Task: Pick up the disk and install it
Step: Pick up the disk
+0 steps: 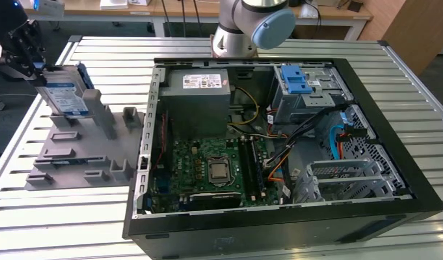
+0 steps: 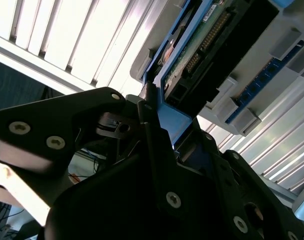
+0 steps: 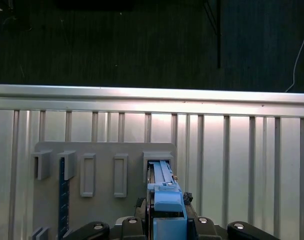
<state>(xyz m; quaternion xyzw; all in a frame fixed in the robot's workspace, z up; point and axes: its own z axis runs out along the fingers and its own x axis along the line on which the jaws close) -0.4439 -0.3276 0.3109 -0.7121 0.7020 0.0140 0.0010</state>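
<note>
Your exterior view shows the disk point(image 1: 64, 96) upright in the grey rack point(image 1: 84, 157); the second wrist view shows jaws clamping its blue rail point(image 2: 169, 122).

This is a robotics lab: I work at a slatted aluminium table point(image 1: 62, 227) carrying an opened black desktop computer case point(image 1: 279, 234) and a grey plastic parts fixture point(image 1: 69, 162), with light wooden desks point(image 1: 98, 6) behind.

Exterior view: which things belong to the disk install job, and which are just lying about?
Job:
disk
gripper, shut on the disk's blue rail
grey holder
open computer case

Lying about:
blue strip in the holder
slatted table
desks behind
</note>
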